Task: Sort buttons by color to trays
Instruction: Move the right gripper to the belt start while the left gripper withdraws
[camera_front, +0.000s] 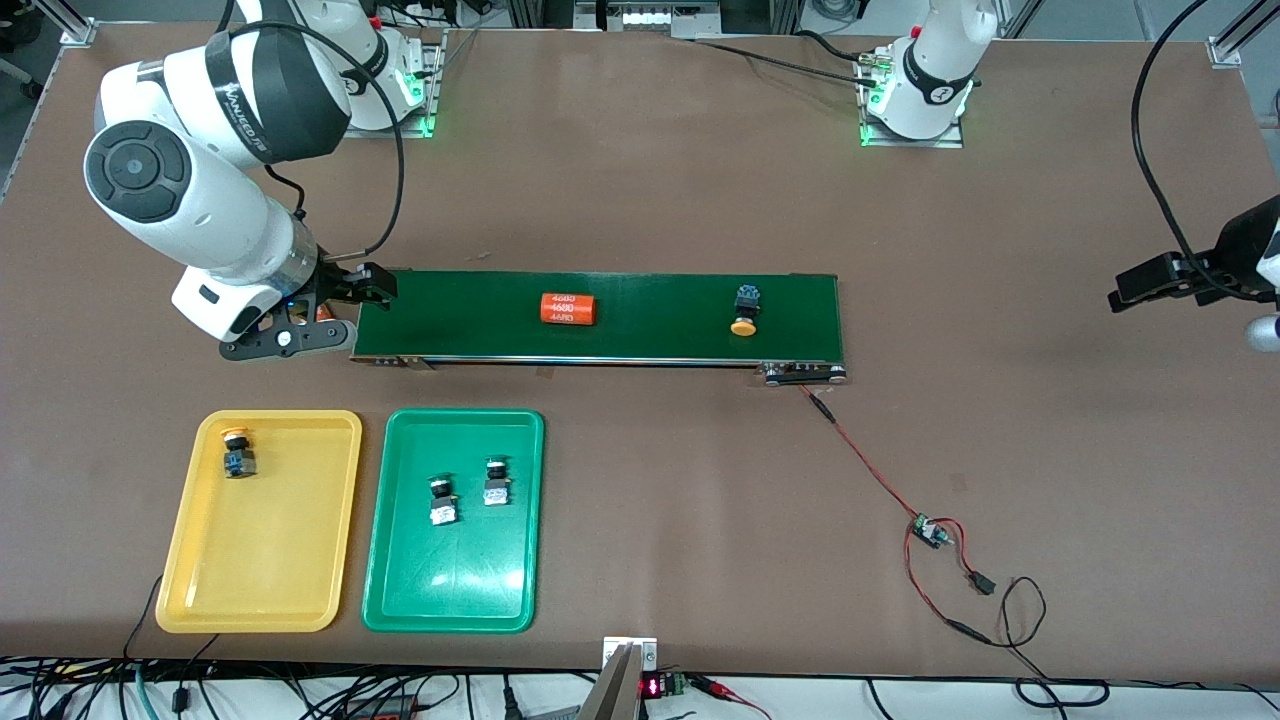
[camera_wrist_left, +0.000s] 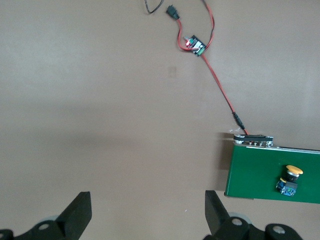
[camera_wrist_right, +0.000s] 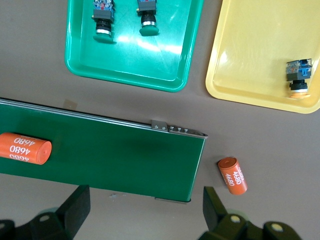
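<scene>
A yellow-capped button (camera_front: 745, 310) (camera_wrist_left: 290, 181) lies on the belt near the left arm's end. Another yellow-capped button (camera_front: 237, 452) (camera_wrist_right: 299, 77) lies in the yellow tray (camera_front: 260, 550) (camera_wrist_right: 250, 50). Two green-capped buttons (camera_front: 441, 500) (camera_front: 496, 481) lie in the green tray (camera_front: 450, 580) (camera_wrist_right: 135, 60) beside it. My right gripper (camera_front: 325, 315) (camera_wrist_right: 145, 197) hangs open and empty over the belt's end toward the right arm's end. My left gripper (camera_front: 1135, 287) (camera_wrist_left: 147, 200) is open and empty over bare table, past the belt's end at the left arm's end.
A long dark-green conveyor belt (camera_front: 600, 330) (camera_wrist_right: 125, 155) carries an orange "4680" cylinder (camera_front: 568, 308) (camera_wrist_right: 25, 148). A second such cylinder (camera_wrist_right: 232, 176) lies on the table by the belt's end under my right gripper. A red wire runs to a small circuit board (camera_front: 930, 530) (camera_wrist_left: 196, 46).
</scene>
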